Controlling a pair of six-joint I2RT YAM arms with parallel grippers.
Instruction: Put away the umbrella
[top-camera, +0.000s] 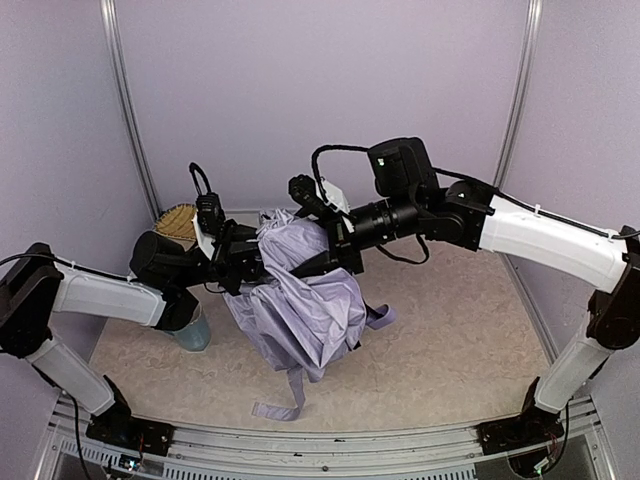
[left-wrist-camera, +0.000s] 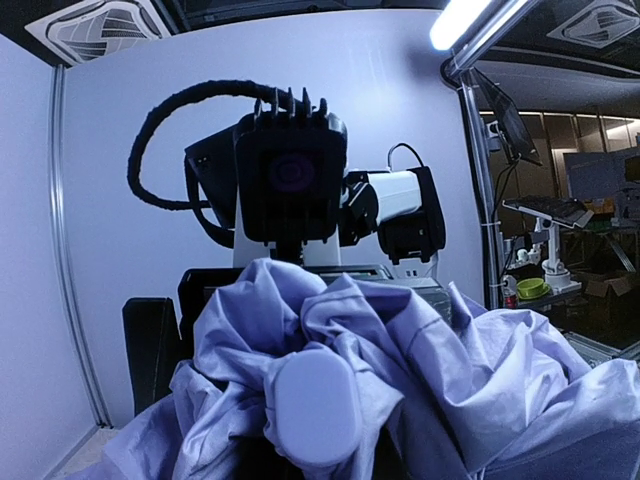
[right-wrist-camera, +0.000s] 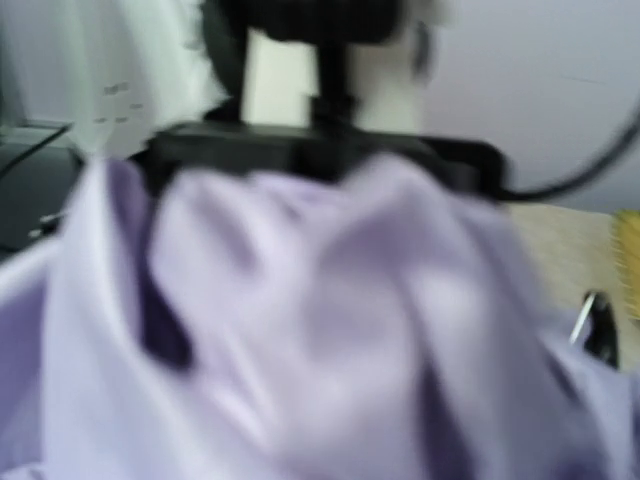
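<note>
The umbrella (top-camera: 300, 300) is a crumpled bundle of pale lavender fabric held above the table between my two arms. A strap (top-camera: 282, 408) hangs from it and trails on the table. My left gripper (top-camera: 243, 266) grips it from the left. In the left wrist view the fabric (left-wrist-camera: 480, 370) hides the fingers, and the rounded lavender handle end (left-wrist-camera: 315, 405) shows at bottom centre. My right gripper (top-camera: 322, 258) reaches in from the right, its fingers buried in the fabric. The right wrist view is blurred and filled with lavender fabric (right-wrist-camera: 330, 330).
A pale teal mug (top-camera: 191, 331) stands on the table under my left forearm. A woven basket (top-camera: 177, 220) sits at the back left by the wall. Lavender walls close in the beige table (top-camera: 460, 330) on three sides.
</note>
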